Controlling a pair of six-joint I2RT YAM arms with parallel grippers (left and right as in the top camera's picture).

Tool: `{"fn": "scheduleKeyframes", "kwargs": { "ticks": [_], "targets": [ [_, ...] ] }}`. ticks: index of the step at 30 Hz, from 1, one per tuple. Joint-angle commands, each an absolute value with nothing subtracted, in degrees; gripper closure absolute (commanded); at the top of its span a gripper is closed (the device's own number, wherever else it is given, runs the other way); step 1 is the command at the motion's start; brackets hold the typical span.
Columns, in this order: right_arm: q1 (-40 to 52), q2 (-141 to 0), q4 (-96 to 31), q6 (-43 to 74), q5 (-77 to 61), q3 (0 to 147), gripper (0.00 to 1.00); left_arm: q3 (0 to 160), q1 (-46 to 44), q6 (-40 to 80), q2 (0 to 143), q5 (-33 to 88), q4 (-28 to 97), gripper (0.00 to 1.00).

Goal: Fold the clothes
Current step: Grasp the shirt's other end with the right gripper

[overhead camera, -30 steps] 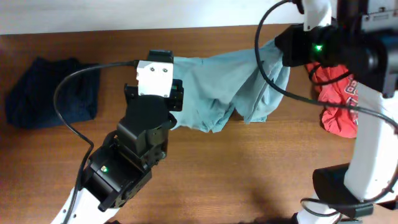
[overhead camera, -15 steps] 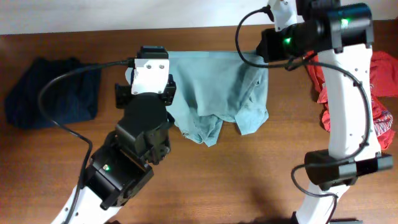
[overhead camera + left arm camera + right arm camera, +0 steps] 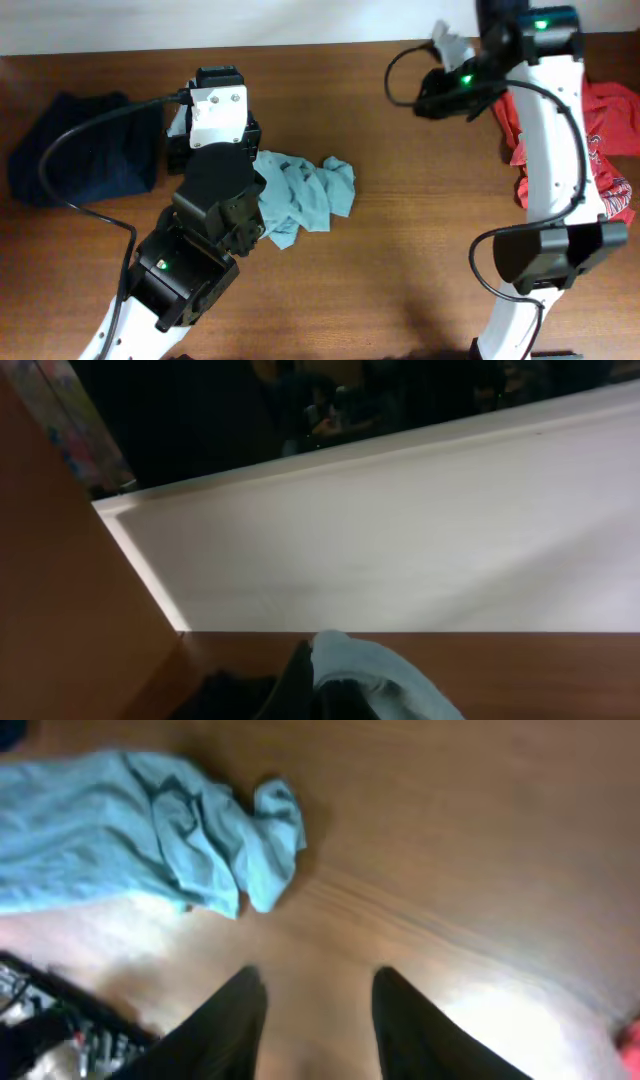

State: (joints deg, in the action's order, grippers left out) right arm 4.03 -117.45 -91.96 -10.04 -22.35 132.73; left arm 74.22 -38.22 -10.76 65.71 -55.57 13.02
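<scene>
Left gripper (image 3: 306, 684) clamped on the crumpled pale T-shirt (image 3: 305, 195), right gripper (image 3: 315, 986) hangs far right, fingers apart, holding nothing.

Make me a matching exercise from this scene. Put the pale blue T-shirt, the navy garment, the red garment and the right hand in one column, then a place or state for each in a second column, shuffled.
Things:
1. pale blue T-shirt
2. navy garment
3. red garment
4. right hand

Places or states:
A. lying at the left end of the table
B. open, holding nothing
C. crumpled in a heap near the middle
D. lying at the right end

Pairs: 1-C, 2-A, 3-D, 4-B
</scene>
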Motion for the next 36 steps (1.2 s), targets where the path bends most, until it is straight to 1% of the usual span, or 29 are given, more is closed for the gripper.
{"fn": "scheduleKeyframes", "kwargs": {
  "ticks": [1, 4, 10, 12, 16, 18, 20, 25, 31, 36],
  "targets": [
    [5.8, -118.6, -91.7, -16.8, -27.7, 127.0, 0.57, 75.1, -38.0, -11.6, 64.8, -56.6, 12.9, 0.99],
    [7.2, -118.6, -90.4, -19.0, -29.0, 121.2, 0.54, 75.1, -38.0, -11.6, 64.8, -56.6, 12.9, 0.99],
    [11.9, -118.6, -86.7, -19.2, -29.5, 110.1, 0.54, 75.1, -37.1, -10.8, 65.4, -56.8, 13.0, 0.99],
    [13.6, -118.6, -85.0, -18.9, -30.7, 107.2, 0.54, 75.1, -36.1, -8.1, 65.6, -56.8, 14.0, 0.99],
    [17.3, -118.4, -79.6, -14.2, -30.9, 102.6, 0.54, 75.1, -33.3, -1.7, 65.6, -54.5, 18.4, 0.99],
    [19.4, -118.2, -76.3, -11.7, -28.1, 100.6, 0.54, 75.1, -31.7, 0.8, 65.6, -50.8, 20.6, 0.99],
    [22.1, -118.2, -71.9, -8.1, -21.8, 98.1, 0.54, 75.1, -30.1, 2.4, 65.6, -47.5, 22.1, 0.99],
    [27.1, -118.2, -62.8, -5.6, -12.3, 91.7, 0.54, 75.1, -27.5, 3.9, 65.6, -44.1, 23.0, 0.99],
    [28.1, -118.2, -54.6, -5.5, -12.0, 83.8, 0.54, 75.1, -26.9, 3.9, 65.6, -43.7, 23.0, 0.99],
    [29.0, -118.2, -52.3, -8.3, -13.4, 80.6, 0.55, 75.1, -26.9, 3.9, 65.6, -43.7, 23.1, 0.99]
  ]
}}
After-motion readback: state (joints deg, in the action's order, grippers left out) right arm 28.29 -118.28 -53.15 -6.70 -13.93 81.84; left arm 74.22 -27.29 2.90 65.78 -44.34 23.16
